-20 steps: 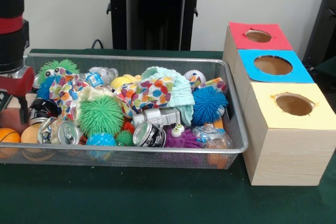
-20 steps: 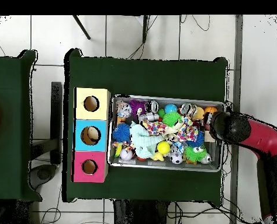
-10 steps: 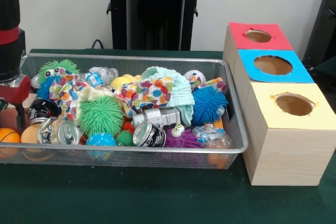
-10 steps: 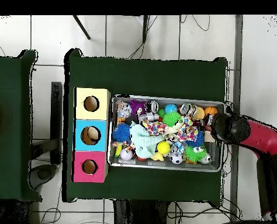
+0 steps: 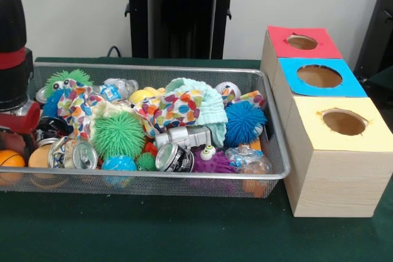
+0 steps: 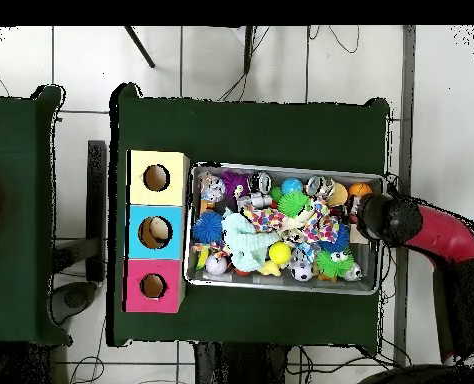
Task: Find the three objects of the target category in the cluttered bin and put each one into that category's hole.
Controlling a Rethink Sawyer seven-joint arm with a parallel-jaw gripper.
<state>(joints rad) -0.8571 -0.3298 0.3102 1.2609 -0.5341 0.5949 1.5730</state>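
A wire mesh bin (image 5: 153, 178) holds a jumble of toys, cans and cloths. At its left end my gripper (image 5: 13, 132) is down among the objects, beside a black can (image 5: 50, 127) and an orange ball (image 5: 10, 159); its tips are hidden. A crushed can (image 5: 75, 154) lies just right of it. From above, the arm's wrist (image 6: 383, 216) covers the bin's right end (image 6: 373, 290). Three wooden boxes have holes with coloured tops: red (image 5: 302, 42), blue (image 5: 319, 76), yellow (image 5: 344, 122).
A green spiky ball (image 5: 118, 134), a blue spiky ball (image 5: 244, 122), another can (image 5: 174, 157), a patterned cloth (image 5: 175, 110) and a mint cloth (image 5: 209, 105) fill the bin. The boxes stand right of it on the green table (image 5: 184, 231).
The arm has come down further into the bin's left end. The crushed can beside it has shifted and turned slightly.
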